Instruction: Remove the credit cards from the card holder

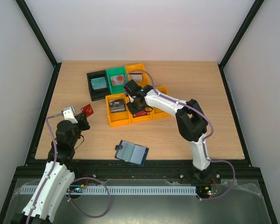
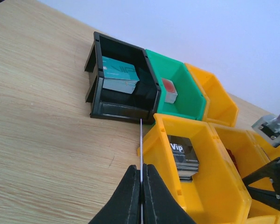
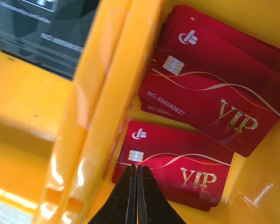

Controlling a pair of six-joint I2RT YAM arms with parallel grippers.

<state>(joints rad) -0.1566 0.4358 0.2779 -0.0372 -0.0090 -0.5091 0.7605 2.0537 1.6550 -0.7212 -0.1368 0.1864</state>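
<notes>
The card holder [image 1: 132, 152] lies open near the table's front edge, dark outside and grey-blue inside. My left gripper [image 1: 84, 115] hangs over the left side of the table, shut on a red credit card [image 1: 87, 110]. In the left wrist view that card [image 2: 141, 140] shows edge-on, pinched between the closed fingers of the gripper [image 2: 141, 167]. My right gripper [image 1: 139, 107] reaches into a yellow bin [image 1: 142, 116]. There it [image 3: 136, 167] is shut with nothing between its fingers, just above loose red VIP cards [image 3: 177, 161] lying on the bin floor.
A black bin [image 1: 98, 84] holds teal cards, and a green bin [image 1: 115, 80] beside it holds a reddish card. Next to them stands an orange bin [image 1: 137, 72]. Another yellow bin [image 1: 116, 111] contains a stack of black VIP cards [image 2: 183, 154]. Bare wood lies around the wallet.
</notes>
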